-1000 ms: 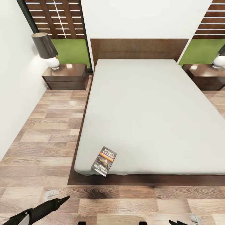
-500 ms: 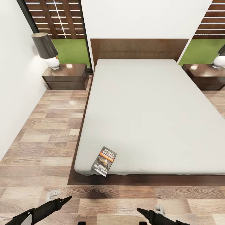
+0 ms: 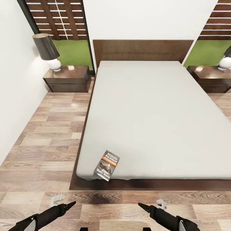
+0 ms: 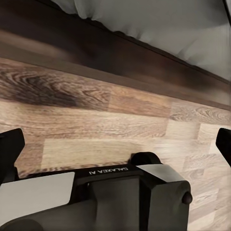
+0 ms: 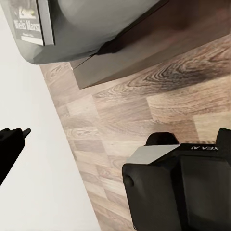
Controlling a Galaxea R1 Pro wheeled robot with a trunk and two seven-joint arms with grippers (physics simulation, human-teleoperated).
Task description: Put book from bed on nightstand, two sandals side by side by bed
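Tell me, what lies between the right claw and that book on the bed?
In the head view, only bare wood floor and the bed's dark frame edge separate the right claw from the book.

Both claws hover low over open plank floor [image 3: 41, 150], nothing between the left gripper [image 3: 69, 204] and the right gripper [image 3: 143, 207]. Straight ahead of them the bed frame [image 3: 128, 184] edge forms a dark step, mattress [image 3: 154, 118] rising above it. The book [image 3: 106, 165] sits at the mattress's near edge, ahead and between the two claws. Beyond the left claw runs a wide floor lane to the nightstand [image 3: 67, 78], its top partly taken by a lamp [image 3: 48, 51].
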